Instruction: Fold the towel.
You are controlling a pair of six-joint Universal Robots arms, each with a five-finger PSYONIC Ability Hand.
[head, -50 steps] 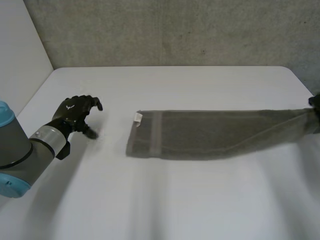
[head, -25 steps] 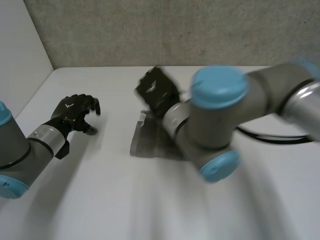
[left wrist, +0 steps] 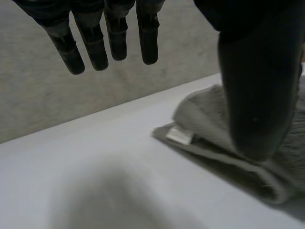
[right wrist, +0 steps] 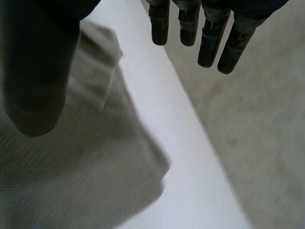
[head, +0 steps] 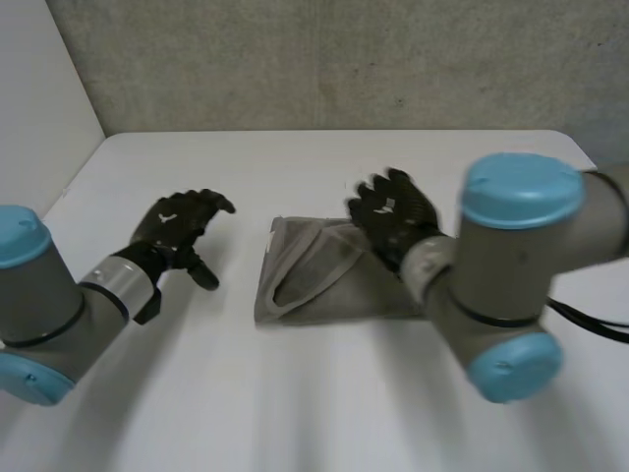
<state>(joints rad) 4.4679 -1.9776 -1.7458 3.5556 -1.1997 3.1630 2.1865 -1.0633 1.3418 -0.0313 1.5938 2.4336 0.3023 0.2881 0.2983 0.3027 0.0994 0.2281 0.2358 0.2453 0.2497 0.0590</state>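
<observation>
Head view: towel [head: 334, 295] lies at the centre of the frame on the white table [head: 295, 403], grey-brown, doubled over itself. A loose upper layer gapes into a pocket toward its left end. A small white label [head: 272, 234] sits at its upper-left corner.

Right hand [head: 393, 216] is just right of centre, over the towel's upper right part. Fingers are spread and nearly straight, released, gripping nothing. The hand is clear of the cloth. Right arm [head: 511, 285] crosses the right half of the frame and covers the towel's right end.

Left hand [head: 182, 231] is at left of centre, on or just over bare table, well apart from the towel's left edge. It is relaxed, with nothing in it. Left arm [head: 59, 305] comes in from the lower left. Grey wall [head: 295, 59] runs across the top.

Left wrist view: left hand [left wrist: 257, 95] has straight fingers [left wrist: 95, 40] and the thumb apart. The towel [left wrist: 205, 112] and its label [left wrist: 179, 134] lie beyond the thumb on the table [left wrist: 95, 157].

Right wrist view: right hand [right wrist: 33, 71] has straight fingers [right wrist: 209, 43] and the thumb clear. The towel [right wrist: 86, 162] is under the thumb side, with bare table [right wrist: 190, 157] beside it under the fingers.
</observation>
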